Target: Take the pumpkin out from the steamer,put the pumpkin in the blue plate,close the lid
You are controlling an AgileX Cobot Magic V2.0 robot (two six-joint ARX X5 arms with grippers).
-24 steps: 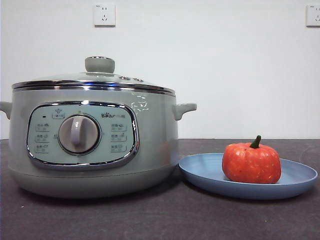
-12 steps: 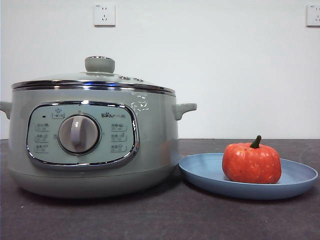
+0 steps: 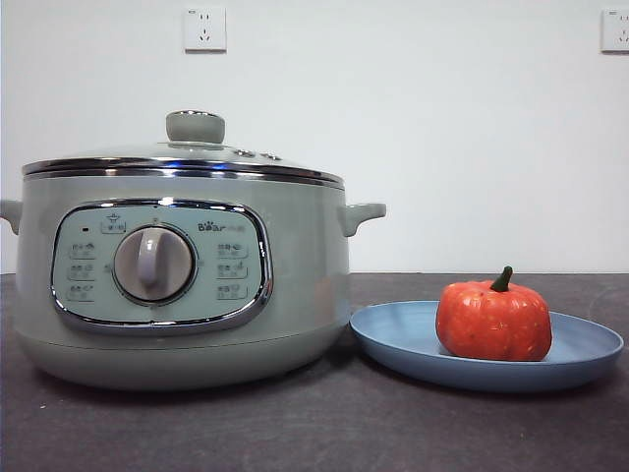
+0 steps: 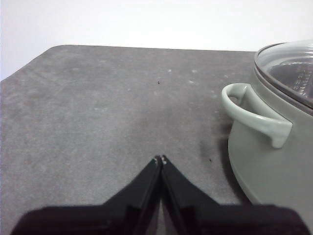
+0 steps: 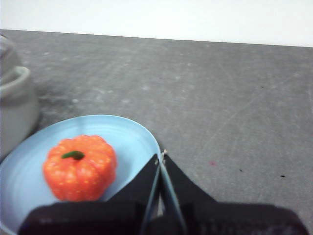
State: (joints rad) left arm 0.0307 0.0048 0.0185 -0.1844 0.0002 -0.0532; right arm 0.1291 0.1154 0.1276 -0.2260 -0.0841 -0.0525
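**Front view: pumpkin on the plate, lid on the steamer**

Front view showed the steamer (image 3: 182,280) standing on the dark counter (image 3: 314,423), its glass lid (image 3: 187,157) seated on the rim with the pale green knob (image 3: 195,127) on top. The pumpkin (image 3: 493,320) sat upright in the blue plate (image 3: 393,344), stem up, and the plate's edge lay just beside the steamer's base. Two wall sockets (image 3: 205,29) hung on the white wall behind. No arm showed in this view.

Left wrist view showed the left gripper (image 4: 161,159) clenched, its jaws meeting at the tips with nothing between them, hanging above bare counter near the steamer's side handle (image 4: 254,117). Part of the lid was visible on the pot.

Right wrist view showed the right gripper (image 5: 161,155) also clenched and empty, above the plate's rim, with the pumpkin resting in the plate beside it and apart from the jaws.
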